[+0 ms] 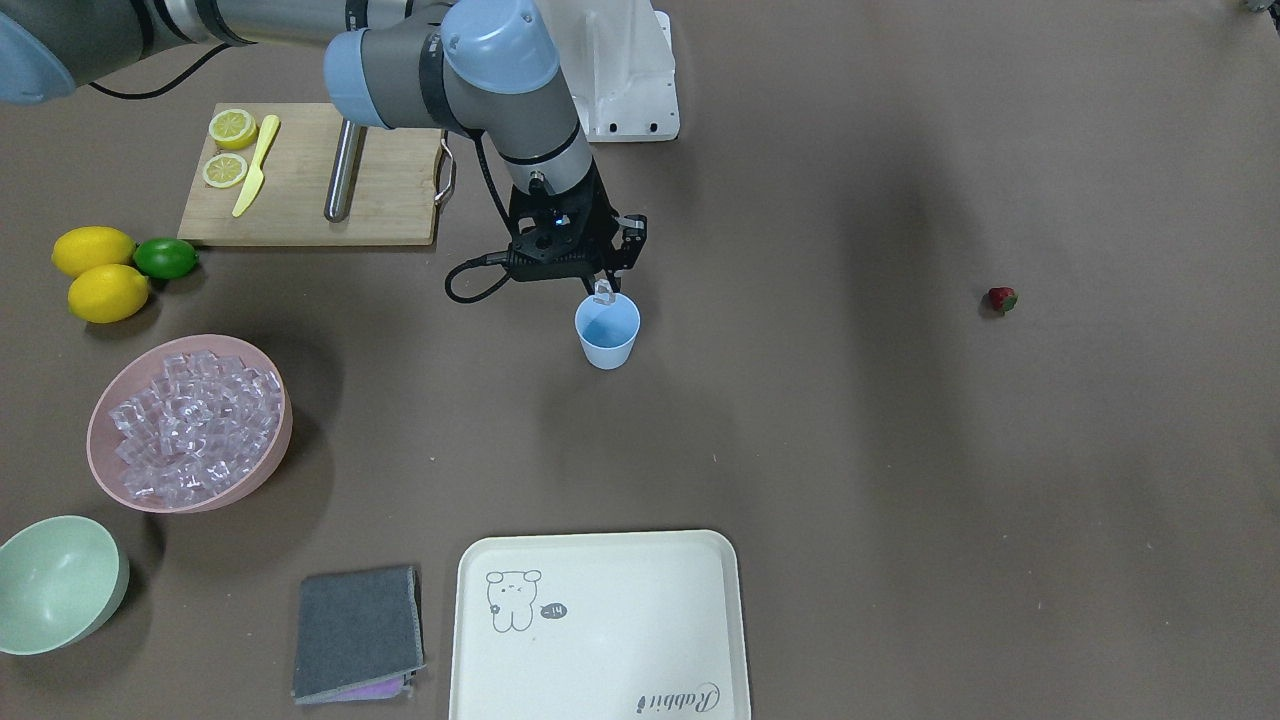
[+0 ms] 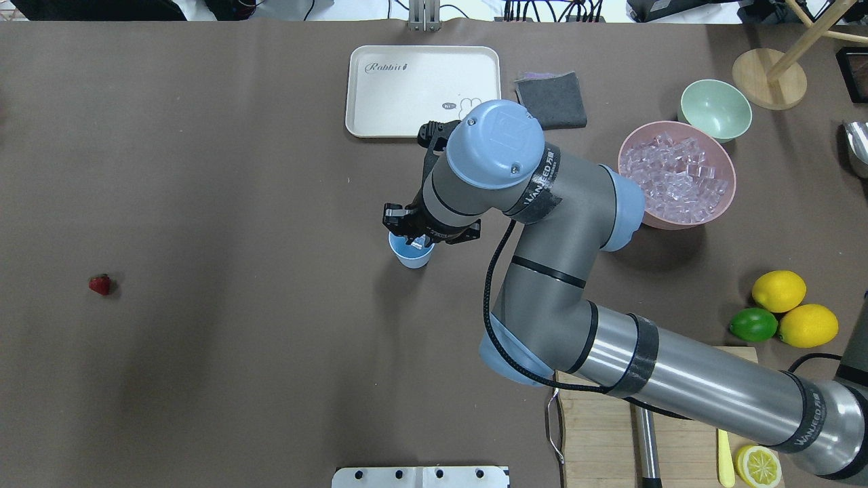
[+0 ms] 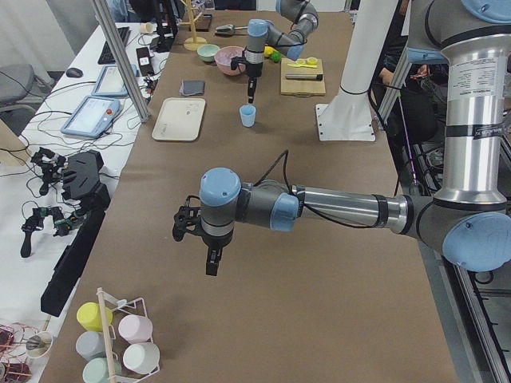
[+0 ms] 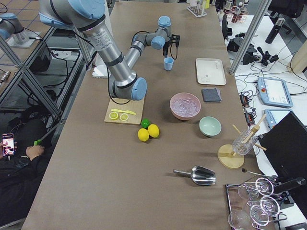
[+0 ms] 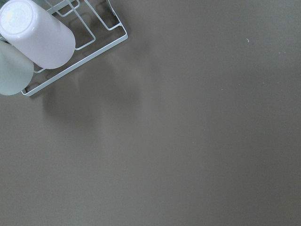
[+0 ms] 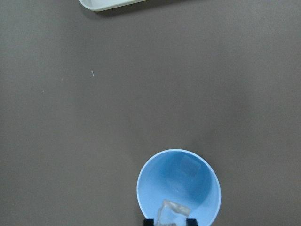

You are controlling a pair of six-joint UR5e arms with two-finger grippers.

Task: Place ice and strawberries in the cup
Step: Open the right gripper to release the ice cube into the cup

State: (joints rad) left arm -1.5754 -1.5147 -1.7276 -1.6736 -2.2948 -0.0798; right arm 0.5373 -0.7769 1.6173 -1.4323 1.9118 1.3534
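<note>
The light blue cup (image 1: 607, 340) stands upright mid-table. Just over its rim my right gripper (image 1: 603, 290) is shut on one clear cube of ice (image 6: 171, 214), which shows between the fingertips in the right wrist view above the cup (image 6: 178, 183). A faint cube shape lies on the cup's bottom. More ice (image 1: 195, 415) fills the pink bowl (image 1: 283, 420). The strawberry (image 1: 1001, 298) lies alone on the table, far from the cup. My left gripper (image 3: 211, 267) hangs over bare table and shows only in the exterior left view; I cannot tell if it is open or shut.
A cream tray (image 1: 600, 620), a grey cloth (image 1: 357, 630) and a pale green bowl (image 1: 55, 580) lie along the far edge. A cutting board (image 1: 300, 190) carries lemon slices and a knife, with lemons and a lime (image 1: 165, 257) beside it. A cup rack (image 5: 37, 37) sits to one side of the left wrist.
</note>
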